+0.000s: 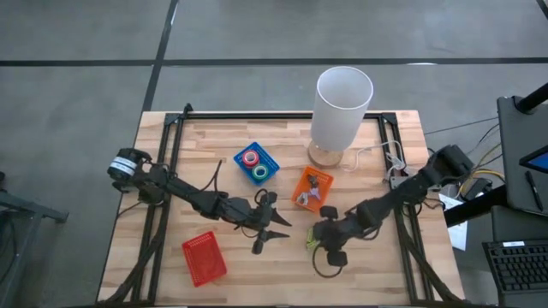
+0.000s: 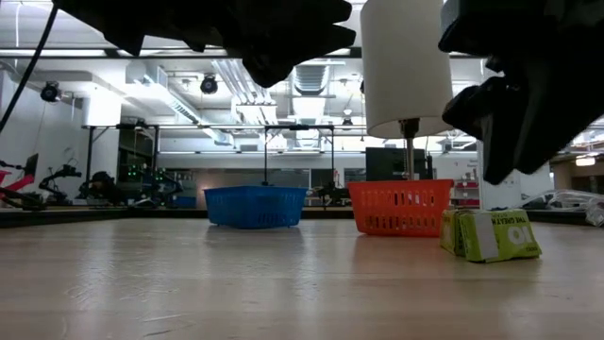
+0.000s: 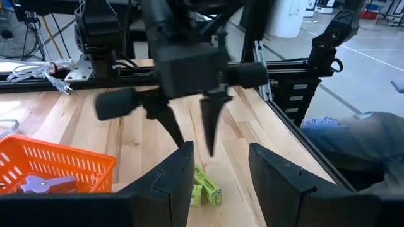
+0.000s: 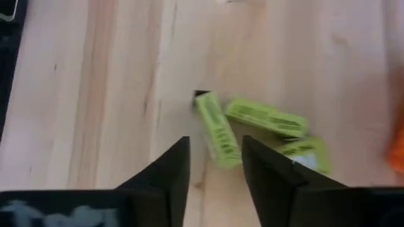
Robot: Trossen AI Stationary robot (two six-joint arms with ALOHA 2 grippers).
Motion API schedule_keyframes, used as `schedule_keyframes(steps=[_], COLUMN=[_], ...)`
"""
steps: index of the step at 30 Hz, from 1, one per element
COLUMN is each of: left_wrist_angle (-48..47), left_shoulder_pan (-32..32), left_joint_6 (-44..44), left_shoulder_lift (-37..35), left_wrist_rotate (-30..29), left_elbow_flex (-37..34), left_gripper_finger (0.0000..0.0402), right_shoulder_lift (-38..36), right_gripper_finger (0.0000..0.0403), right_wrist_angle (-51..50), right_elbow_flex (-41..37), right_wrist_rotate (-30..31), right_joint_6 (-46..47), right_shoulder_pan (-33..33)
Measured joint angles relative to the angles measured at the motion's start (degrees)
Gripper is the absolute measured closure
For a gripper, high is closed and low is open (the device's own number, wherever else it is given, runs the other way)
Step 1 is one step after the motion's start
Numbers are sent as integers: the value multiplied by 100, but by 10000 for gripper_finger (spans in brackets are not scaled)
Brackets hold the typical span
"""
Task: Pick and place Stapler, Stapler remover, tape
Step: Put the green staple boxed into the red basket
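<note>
green boxes [image 4: 252, 126] blurred, lamp [image 2: 406, 66] cut off at top

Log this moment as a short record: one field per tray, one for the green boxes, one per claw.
blue tray: holds two tape rolls, one red, one green-faced
orange tray: holds a small pale item and a darker one
red tray: near the table's front left, contents not discernible
green boxes: small boxes lying on the bare wood, outside every tray
right claw: open, above the green boxes, holding nothing
left claw: open, mid-table, holding nothing
lamp: white shade, behind the orange tray
</note>
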Motion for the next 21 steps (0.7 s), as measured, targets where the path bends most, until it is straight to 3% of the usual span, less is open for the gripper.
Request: schedule_keyframes(steps=[10, 15, 21], left_wrist_angle=[-72, -73, -72], left_shoulder_pan=[-2, -2, -2], left_joint_6=[-60, -73, -89], left_shoulder_lift=[0, 0, 0], left_wrist_rotate=[0, -1, -2], left_elbow_flex=[-20, -22, -31], left_gripper_finger=[248, 248, 248], right_shoulder_lift=[688, 818, 989], right_gripper_finger=[199, 199, 226], right_wrist_angle=[-141, -238, -183], right_elbow_flex=[360, 383, 379], right_wrist_rotate=[-2, -14, 4], right_joint_6=[-212, -209, -184], right_shoulder_pan=[71, 84, 91])
